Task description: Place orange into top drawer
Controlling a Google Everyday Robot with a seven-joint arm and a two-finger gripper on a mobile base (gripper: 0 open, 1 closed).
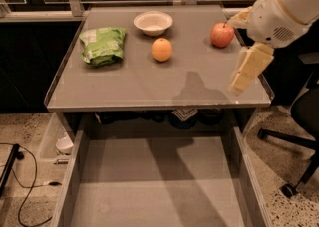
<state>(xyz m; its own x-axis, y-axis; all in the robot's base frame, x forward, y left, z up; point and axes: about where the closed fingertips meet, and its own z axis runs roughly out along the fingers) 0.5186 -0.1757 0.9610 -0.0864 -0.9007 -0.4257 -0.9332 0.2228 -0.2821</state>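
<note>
The orange sits on the grey tabletop, near the middle, in front of a white bowl. The top drawer is pulled out below the table's front edge, with nothing on its flat grey bottom. My gripper hangs from the white arm above the table's right front corner. It is to the right of the orange and well apart from it, and in front of the red apple. Nothing is in the gripper.
A red apple stands at the back right, close under my arm. A white bowl is at the back centre. A green bag lies at the left. A black office chair stands at the right, and a cable lies on the floor at the left.
</note>
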